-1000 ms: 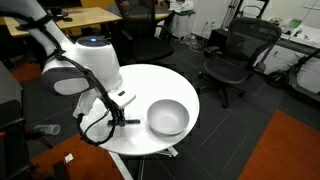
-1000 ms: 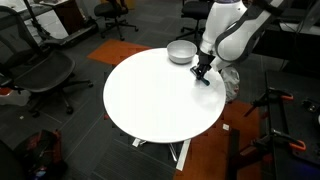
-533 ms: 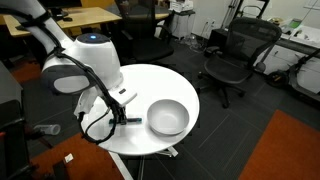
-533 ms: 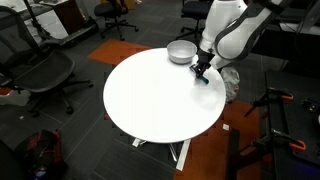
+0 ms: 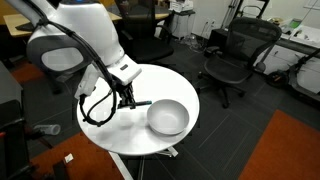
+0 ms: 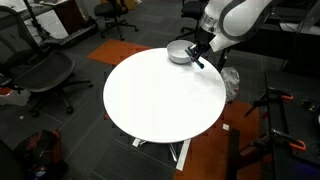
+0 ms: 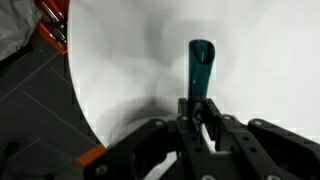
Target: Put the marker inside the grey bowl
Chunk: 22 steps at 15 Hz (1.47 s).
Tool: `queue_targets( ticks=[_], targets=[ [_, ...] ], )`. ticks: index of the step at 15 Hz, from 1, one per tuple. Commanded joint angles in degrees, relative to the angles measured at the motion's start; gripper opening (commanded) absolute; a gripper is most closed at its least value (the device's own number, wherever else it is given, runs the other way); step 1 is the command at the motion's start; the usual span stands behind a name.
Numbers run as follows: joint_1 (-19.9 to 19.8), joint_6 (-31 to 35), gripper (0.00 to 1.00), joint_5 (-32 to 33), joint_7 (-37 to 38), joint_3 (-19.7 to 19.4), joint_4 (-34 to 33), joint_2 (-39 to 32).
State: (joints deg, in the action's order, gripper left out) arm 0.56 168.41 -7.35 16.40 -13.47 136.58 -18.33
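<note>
The grey bowl (image 5: 167, 117) sits on the round white table (image 5: 110, 135), and it also shows in an exterior view (image 6: 179, 52) near the table's far edge. My gripper (image 5: 130, 100) is shut on the marker (image 5: 142, 104) and holds it above the table, just beside the bowl. In an exterior view the gripper (image 6: 198, 57) hangs right next to the bowl. In the wrist view the gripper (image 7: 197, 112) clamps the marker (image 7: 200, 68), whose teal-blue end sticks out over the white tabletop. The bowl is partly in the wrist view.
Black office chairs (image 5: 236, 55) stand around the table, another one (image 6: 45, 75) beside it. Desks (image 5: 70, 20) line the back. An orange floor area (image 5: 285, 150) lies at one side. The table edge (image 7: 75, 95) shows in the wrist view.
My gripper has lifted off the table with the marker in it and moved toward the grey bowl. The arm has risen noticeably.
</note>
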Motion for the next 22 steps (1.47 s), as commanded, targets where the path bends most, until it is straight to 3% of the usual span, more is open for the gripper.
queue_targets(
  ticks=[1,8,12,17,22],
  targets=[
    [0.1,-1.4,0.05,2.4,1.6,-1.8,0.9,5.6],
    [-3.2,-5.6,0.05,3.0,-1.0,-0.1,-6.2,5.5],
    [-4.6,-11.3,0.05,2.4,-1.5,0.9,-11.8,3.6],
    [-6.3,-19.2,0.05,1.9,-1.5,1.2,-19.1,-0.1],
    [-8.6,-22.1,0.05,1.0,-1.8,1.7,-24.7,-5.4]
  ],
)
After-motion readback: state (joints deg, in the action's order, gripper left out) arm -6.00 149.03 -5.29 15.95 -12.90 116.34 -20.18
